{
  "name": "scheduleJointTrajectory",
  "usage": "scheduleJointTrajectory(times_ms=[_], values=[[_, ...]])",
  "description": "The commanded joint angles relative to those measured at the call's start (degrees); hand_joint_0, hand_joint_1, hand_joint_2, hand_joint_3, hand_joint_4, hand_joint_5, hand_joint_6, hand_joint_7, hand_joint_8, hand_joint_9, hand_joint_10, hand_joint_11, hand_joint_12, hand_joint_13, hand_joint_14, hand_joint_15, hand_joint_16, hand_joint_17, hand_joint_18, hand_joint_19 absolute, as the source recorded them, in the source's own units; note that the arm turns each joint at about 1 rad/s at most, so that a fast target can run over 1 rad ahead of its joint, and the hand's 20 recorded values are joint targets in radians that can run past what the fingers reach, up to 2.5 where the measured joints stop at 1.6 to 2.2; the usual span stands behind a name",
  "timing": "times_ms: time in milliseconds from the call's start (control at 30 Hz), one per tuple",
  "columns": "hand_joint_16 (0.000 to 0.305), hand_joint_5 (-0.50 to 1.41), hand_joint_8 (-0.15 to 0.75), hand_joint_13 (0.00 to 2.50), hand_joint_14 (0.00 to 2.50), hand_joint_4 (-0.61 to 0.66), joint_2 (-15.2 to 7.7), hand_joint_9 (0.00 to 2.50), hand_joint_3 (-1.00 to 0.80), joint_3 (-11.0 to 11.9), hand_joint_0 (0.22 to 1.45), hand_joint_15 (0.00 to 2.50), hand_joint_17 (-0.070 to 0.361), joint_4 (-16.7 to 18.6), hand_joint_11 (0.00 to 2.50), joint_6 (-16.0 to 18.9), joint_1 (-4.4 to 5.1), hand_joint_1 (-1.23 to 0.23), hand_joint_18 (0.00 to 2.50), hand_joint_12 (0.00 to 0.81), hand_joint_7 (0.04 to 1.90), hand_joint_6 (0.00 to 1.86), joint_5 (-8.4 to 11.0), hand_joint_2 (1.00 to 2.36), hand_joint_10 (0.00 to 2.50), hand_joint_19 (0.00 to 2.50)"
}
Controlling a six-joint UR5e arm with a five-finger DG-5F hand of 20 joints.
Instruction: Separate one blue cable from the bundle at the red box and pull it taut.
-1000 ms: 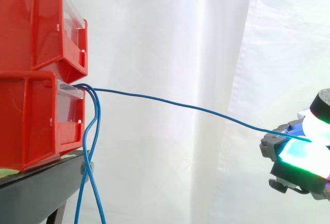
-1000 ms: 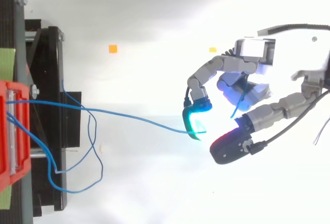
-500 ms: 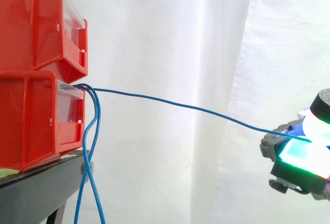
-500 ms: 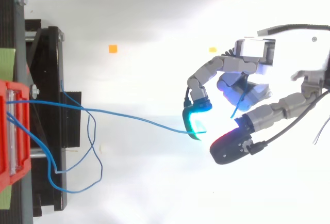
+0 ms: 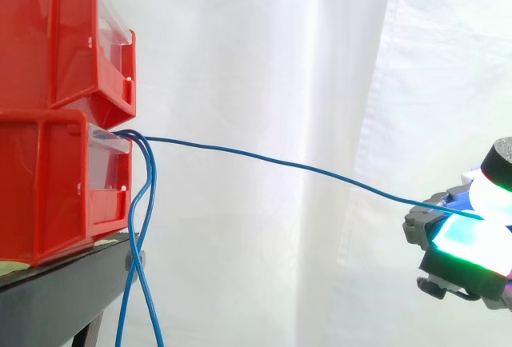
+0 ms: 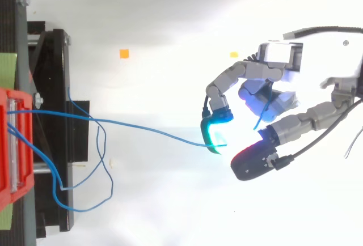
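L edge: 2 stacked bins on a black stand [image 5: 56,299]. The cables exit the mouth of the lower red box [image 5: 48,187]. The bundle [image 5: 148,227] drops from there past the stand edge in slack loops. 1 blue cable [image 5: 320,172] is split off and runs L→R from the box mouth to the robot hand [image 5: 464,243], diverging from the bundle right after the exit. Its long axis is approx horiz, dipping toward the hand in side view, w/ a shallow bow, so not taut yet imo. Robot hand is far R, well apart from the box, fingers closed in a pinch on the cable's R end, cyan pad [image 6: 214,132] vs an opposing one. Key relation: the anchor lies straight L of the hand along the cable, so the pull prob goes R, in line w/ it.
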Motion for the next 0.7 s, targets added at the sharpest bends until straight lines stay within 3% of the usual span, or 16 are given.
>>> scheduleJointTrajectory(times_ms=[0,667], values=[[0.047,-0.13,0.329,0.79,2.50,-0.16,0.0,0.87,0.04,0.0,0.69,1.33,0.105,0.0,1.61,0.0,-0.01,-0.83,1.43,0.410,1.24,0.92,0.00,1.02,2.50,1.62],[0.047,-0.13,0.327,0.79,2.50,-0.16,0.0,0.87,0.04,0.0,0.69,1.33,0.107,0.0,1.59,0.0,-0.01,-0.83,1.42,0.411,1.24,0.92,0.00,1.02,2.50,1.61]])
